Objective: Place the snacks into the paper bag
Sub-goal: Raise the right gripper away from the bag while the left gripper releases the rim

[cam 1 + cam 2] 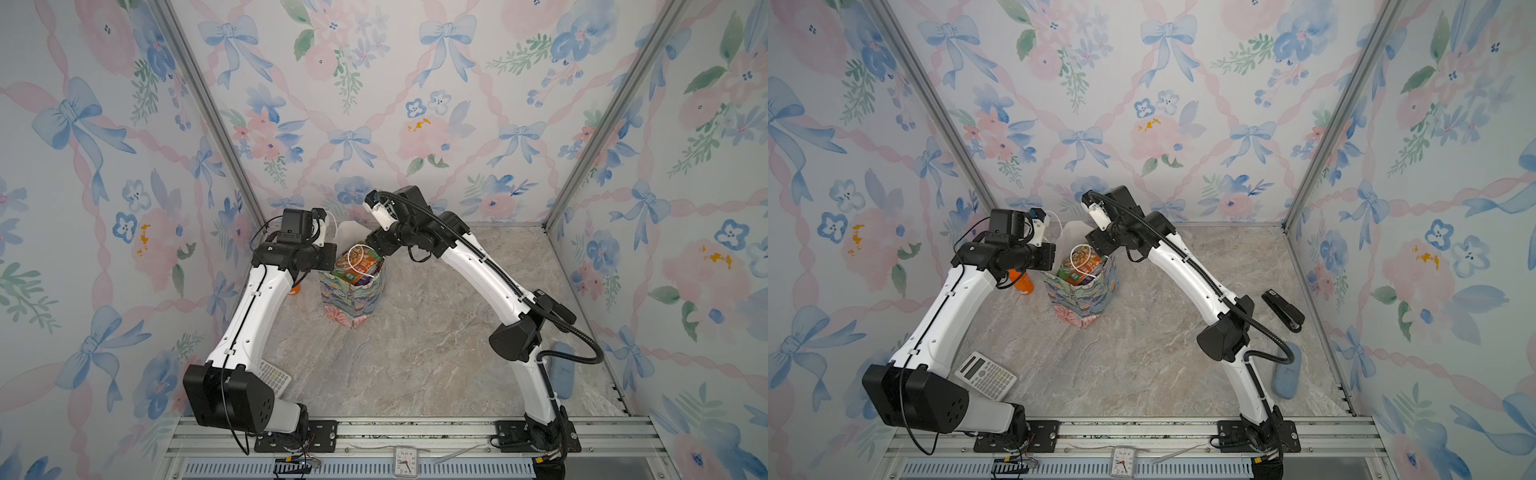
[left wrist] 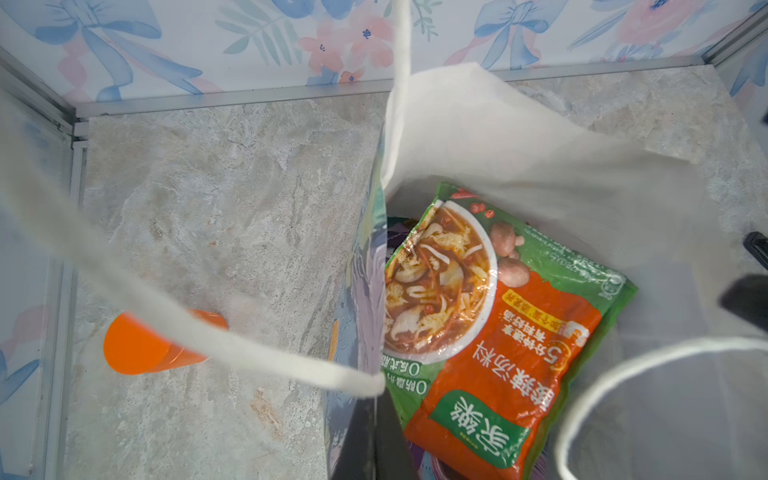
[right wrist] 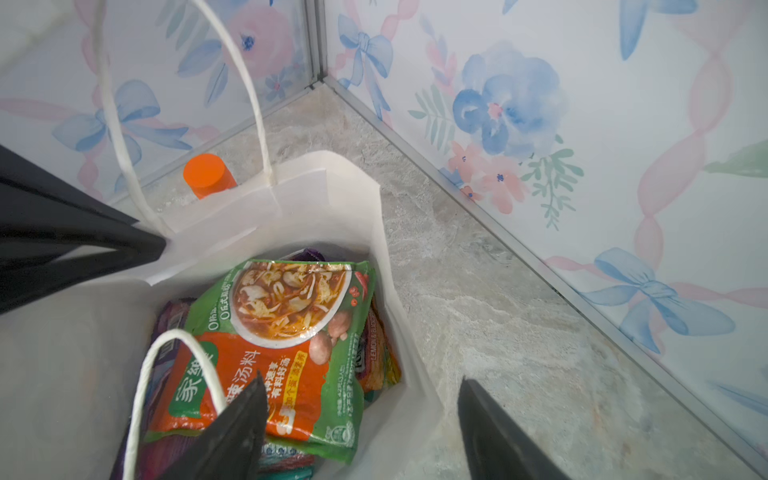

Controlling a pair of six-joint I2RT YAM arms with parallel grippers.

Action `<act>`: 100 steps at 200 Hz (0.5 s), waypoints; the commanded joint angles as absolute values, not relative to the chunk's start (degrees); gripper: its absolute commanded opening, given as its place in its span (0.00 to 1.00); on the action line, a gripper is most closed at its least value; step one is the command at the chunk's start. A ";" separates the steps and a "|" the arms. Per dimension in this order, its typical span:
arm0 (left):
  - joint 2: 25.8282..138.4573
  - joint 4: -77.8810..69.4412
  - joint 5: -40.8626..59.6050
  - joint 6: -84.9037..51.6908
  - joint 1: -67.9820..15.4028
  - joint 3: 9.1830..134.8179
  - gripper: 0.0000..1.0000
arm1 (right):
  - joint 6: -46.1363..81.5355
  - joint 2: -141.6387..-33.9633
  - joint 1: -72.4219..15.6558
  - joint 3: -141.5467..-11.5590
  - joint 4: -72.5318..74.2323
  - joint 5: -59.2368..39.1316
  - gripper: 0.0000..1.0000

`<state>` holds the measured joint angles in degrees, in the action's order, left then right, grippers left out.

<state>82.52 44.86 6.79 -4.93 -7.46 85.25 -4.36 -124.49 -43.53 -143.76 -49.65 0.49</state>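
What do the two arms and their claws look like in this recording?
The left arm and right arm have glossy white links between black joint housings. A thin black cable loops at the left base, and a thick ribbed black hose runs along the right one. The left claw and right claw have black, tapered wedge fingers.

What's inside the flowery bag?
A green-orange noodle packet lies on top inside the paper bag. Edges of a purple packet and a yellow packet peek out under it. How many more lie beneath is hidden.
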 commanded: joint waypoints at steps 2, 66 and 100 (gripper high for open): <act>83.88 43.50 9.61 -5.18 -7.50 88.53 0.00 | 2.01 -116.90 -40.72 -137.51 -42.94 0.29 0.83; 83.54 43.47 8.70 -6.02 -7.48 87.48 0.27 | 7.79 -104.59 -35.34 -119.35 -32.15 -3.76 0.99; 82.52 42.91 7.84 -6.17 -7.47 86.58 0.46 | 9.59 -99.40 -33.16 -111.43 -28.09 -4.24 1.00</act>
<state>83.72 44.14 7.53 -6.17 -7.46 86.63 6.94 -103.11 -34.33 -115.68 -32.73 -2.94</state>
